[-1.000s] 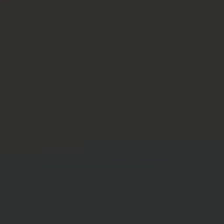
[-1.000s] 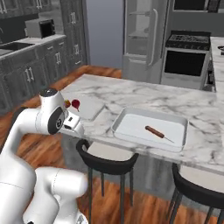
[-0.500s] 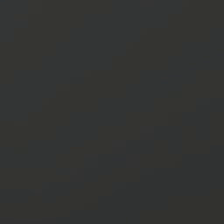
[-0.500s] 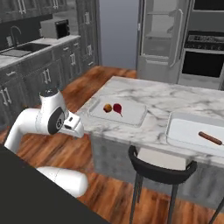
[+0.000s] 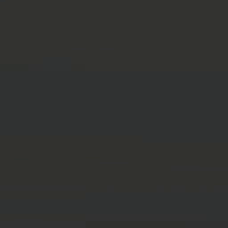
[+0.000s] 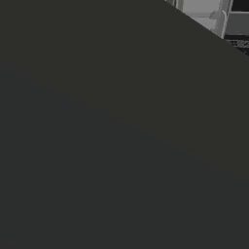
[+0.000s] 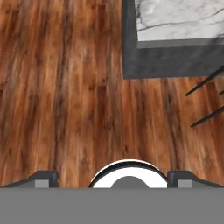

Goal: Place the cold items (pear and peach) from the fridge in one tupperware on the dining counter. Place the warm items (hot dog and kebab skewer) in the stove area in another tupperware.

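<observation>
Hand view: gripper [image 7: 112,177] spread wide and empty above the wood floor [image 7: 61,96], near the marble counter [image 7: 179,19] corner.

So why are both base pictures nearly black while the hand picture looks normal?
Left base view: uniformly dark, nothing legible. Right base view: a dark surface covers nearly all, leaving part of the grey fridge and the stove at the top right. Hand view: evenly lit and sharp, showing wood floor and the marble counter corner.

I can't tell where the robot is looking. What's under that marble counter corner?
Below the white marble counter top is its dark grey side wall, then brown wooden plank floor. Thin black legs show beside it; what they carry lies outside the picture.
</observation>
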